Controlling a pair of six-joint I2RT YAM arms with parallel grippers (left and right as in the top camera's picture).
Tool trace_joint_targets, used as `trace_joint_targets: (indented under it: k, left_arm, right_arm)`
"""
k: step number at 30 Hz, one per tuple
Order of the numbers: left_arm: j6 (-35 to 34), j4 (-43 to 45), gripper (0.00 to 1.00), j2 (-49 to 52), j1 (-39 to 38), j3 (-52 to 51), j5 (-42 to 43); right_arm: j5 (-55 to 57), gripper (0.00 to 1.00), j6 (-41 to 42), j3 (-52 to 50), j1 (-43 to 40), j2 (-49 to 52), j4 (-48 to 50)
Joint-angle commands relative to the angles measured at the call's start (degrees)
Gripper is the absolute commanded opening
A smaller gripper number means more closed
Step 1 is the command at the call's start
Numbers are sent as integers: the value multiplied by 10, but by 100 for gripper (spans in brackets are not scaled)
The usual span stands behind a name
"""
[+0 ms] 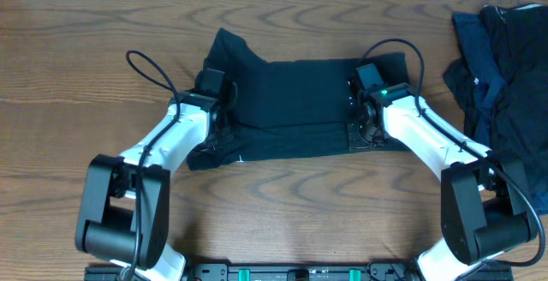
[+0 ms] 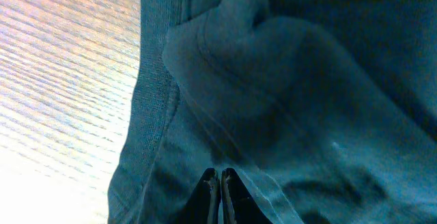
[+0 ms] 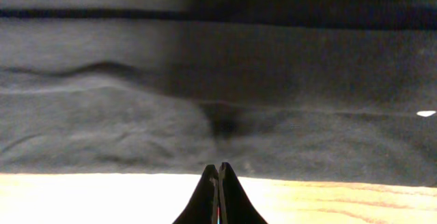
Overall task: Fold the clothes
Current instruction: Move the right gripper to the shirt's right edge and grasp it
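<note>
A very dark navy T-shirt (image 1: 287,101) lies partly folded in the middle of the wooden table, one sleeve sticking out at its far left corner. My left gripper (image 1: 216,99) is at its left edge. In the left wrist view the jaws (image 2: 220,174) are shut, tips down on rumpled fabric (image 2: 287,80). There seems to be a little cloth between them. My right gripper (image 1: 356,101) is at the shirt's right edge. In the right wrist view the jaws (image 3: 218,166) are shut at the fabric's edge (image 3: 136,115), with bare wood below. A small white logo (image 3: 425,113) shows at the right.
A heap of more dark navy and black clothes (image 1: 501,58) lies at the far right of the table. Black cables loop from both wrists over the table. Bare wood shows in front of the shirt (image 1: 291,204) and at the far left.
</note>
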Motion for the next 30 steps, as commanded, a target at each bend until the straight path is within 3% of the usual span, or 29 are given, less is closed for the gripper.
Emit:
trace_joint_targets:
  k: [1, 11, 30]
  left_arm:
    - [-3, 0, 6, -31, 3, -2, -1]
    - [-3, 0, 6, -95, 3, -2, -1]
    - [-3, 0, 6, -97, 3, -2, -1]
  right_arm:
    - [15, 1, 14, -8, -11, 1, 14]
    - [15, 1, 23, -30, -14, 1, 50]
    - [19, 1, 25, -55, -14, 1, 140]
